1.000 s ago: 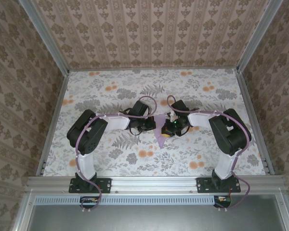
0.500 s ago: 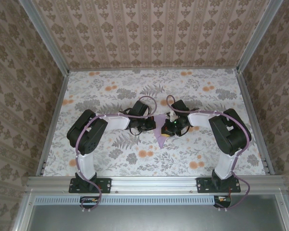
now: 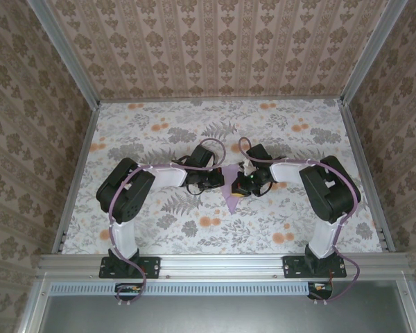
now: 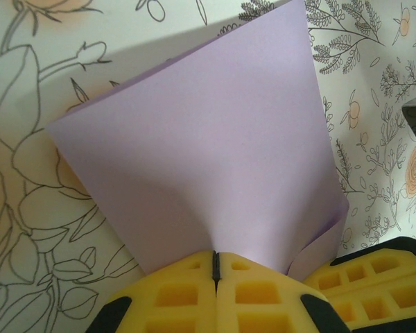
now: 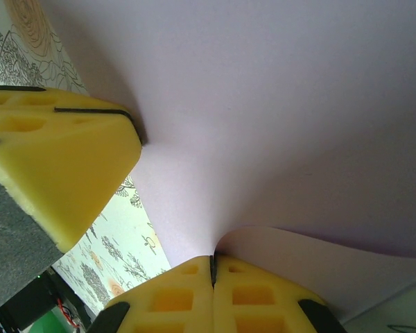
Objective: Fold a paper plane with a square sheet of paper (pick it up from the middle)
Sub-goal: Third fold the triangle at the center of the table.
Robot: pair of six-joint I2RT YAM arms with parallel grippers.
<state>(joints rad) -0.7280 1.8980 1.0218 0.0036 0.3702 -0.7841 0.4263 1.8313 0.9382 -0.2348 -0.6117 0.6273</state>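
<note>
Item: lilac sheet of paper point(image 4: 208, 152), folded, pointed; pinched by left gripper point(image 4: 215, 258) and right gripper point(image 5: 212, 262), both clenched; apparently raised above floral tablecloth point(image 4: 28, 208).

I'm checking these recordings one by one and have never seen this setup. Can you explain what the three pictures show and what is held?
These are two robot arms bolted side by side at the near edge of a table covered by a floral tablecloth. The wide picture comes from a fixed camera above and behind them. The other two come from a camera on each wrist, looking along its own yellow fingers. Between the arms is a lilac sheet of paper, creased to a point that faces the arm bases. The left claw is shut on it, and the right claw is shut on it too, so both pinch the same sheet close together.
</note>
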